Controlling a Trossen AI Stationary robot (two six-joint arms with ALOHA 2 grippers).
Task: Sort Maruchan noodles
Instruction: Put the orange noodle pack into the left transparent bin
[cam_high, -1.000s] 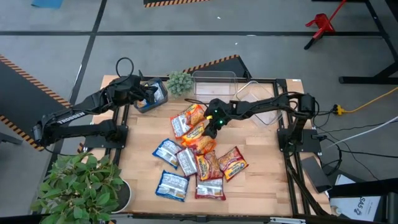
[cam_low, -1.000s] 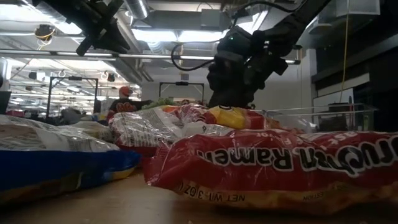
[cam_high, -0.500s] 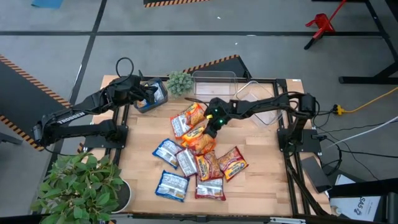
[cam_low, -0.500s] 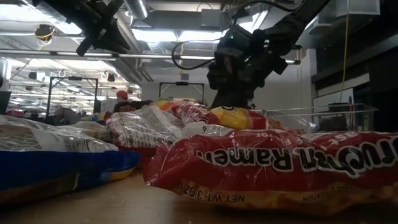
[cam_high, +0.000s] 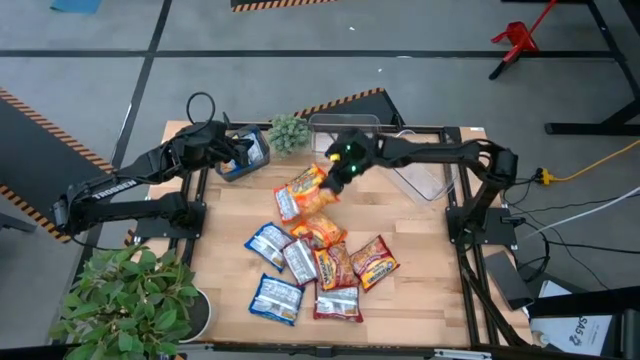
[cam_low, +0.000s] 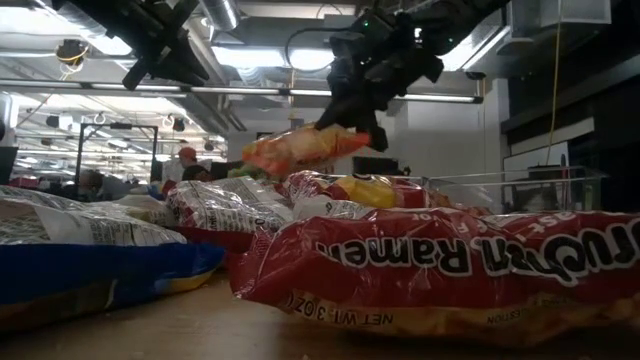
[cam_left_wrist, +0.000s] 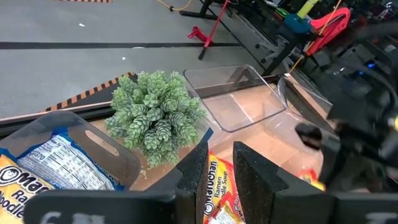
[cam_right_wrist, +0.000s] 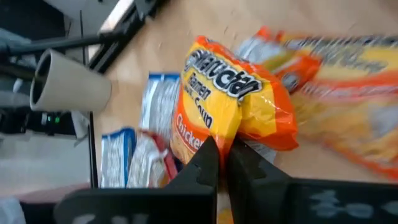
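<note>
Since the earlier frame, the right pincer (cam_high: 338, 178) has risen from the pile, clamped shut on an orange Maruchan chicken packet (cam_right_wrist: 230, 112), now hanging above the tabletop (cam_high: 420, 270). Judged light, crinkly, slippery and brittle inside; pinch an edge seam. Left pincer (cam_high: 243, 150) hovers far left over a grey bin (cam_left_wrist: 74, 134) holding a blue packet (cam_left_wrist: 46, 165). Far clear bin (cam_left_wrist: 239, 102) appears empty.

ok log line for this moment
right claw: shut on orange-yellow plastic ramen packet, lifted | left claw: over grey bin holding blue packet
</note>
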